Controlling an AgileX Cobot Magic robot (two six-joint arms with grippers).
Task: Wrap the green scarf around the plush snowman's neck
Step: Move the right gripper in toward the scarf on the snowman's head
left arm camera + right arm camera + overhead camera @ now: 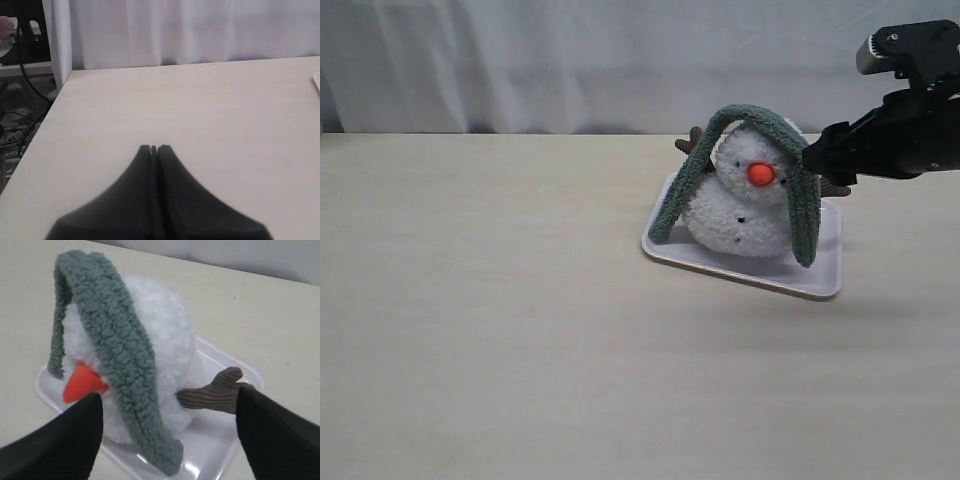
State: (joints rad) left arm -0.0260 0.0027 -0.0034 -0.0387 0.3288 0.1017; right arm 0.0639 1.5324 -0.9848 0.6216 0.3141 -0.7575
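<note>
Green scarf lies draped over the head of the plush snowman, in a white tray. My right gripper, jaws spread and empty, straddles the snowman's side near its twig arm. My left gripper is clenched, well apart, over the table.

Lab setting, white curtain, trailing cables

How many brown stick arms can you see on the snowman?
2. One stick arm pokes out behind the green scarf; the other arm sticks out beside the right tool.
</note>
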